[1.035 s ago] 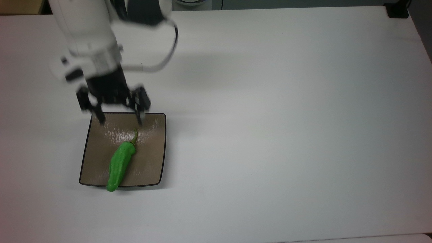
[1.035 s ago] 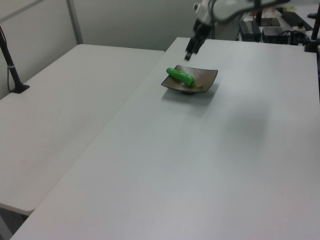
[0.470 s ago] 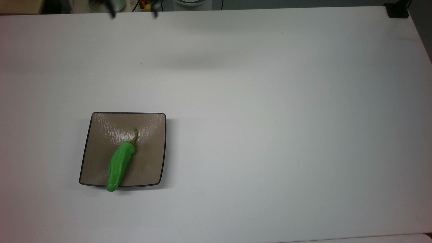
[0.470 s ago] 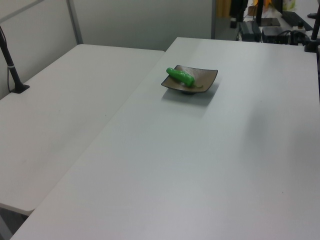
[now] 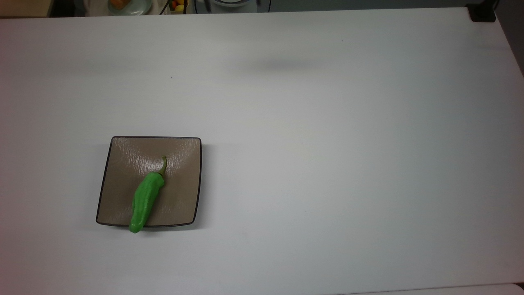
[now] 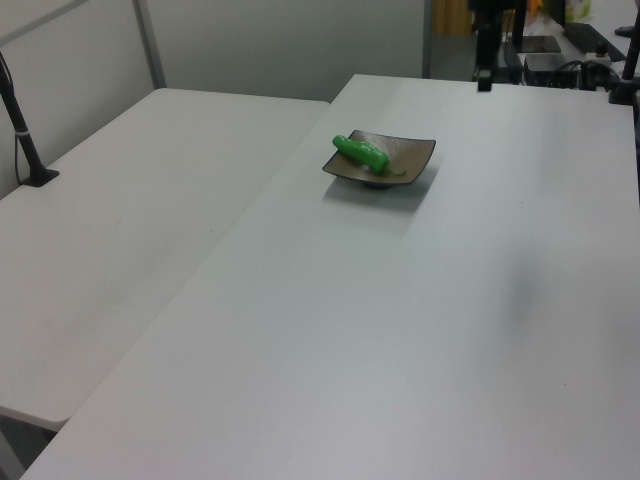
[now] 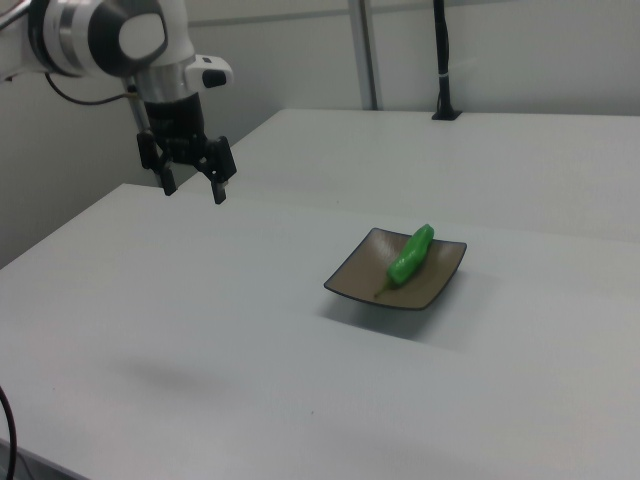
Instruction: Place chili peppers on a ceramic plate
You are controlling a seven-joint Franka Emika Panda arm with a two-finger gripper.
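Pincer point(image 7: 190, 185) hangs high above the desk point(image 5: 327, 164), fingers spread wide, nothing between them. In the right view it sits toward ten o'clock from the plate, well apart from it. A second ago it stood right over the far edge of the ceramic plate point(image 5: 123, 164), fingers just as wide; half a second ago it was at the top view's upper edge; now it has cleared off entirely, and only a faint shadow lies on the desk toward one o'clock of the plate in the top view. Pepper and plate have not shifted across that second. My read: the release is done and the arm is retreating, so the task looks complete, or near enough. The chili peppers point(image 5: 145, 196) amount to one pepper: bright green, glossy, wrinkled lengthwise, lying diagonally on the plate with its thin olive-brown stem curling toward twelve o'clock at about the plate's middle. Its blunt tip points toward seven o'clock and juts just past the plate's near rim in the top view, so it rests partly on the rim rather than flat in the hollow. Plate is square, tan-brown, faintly streaked, with a dark rim, and sits at the desk's eight o'clock in the top view. The overhang looks stable; I would not expect it to roll.
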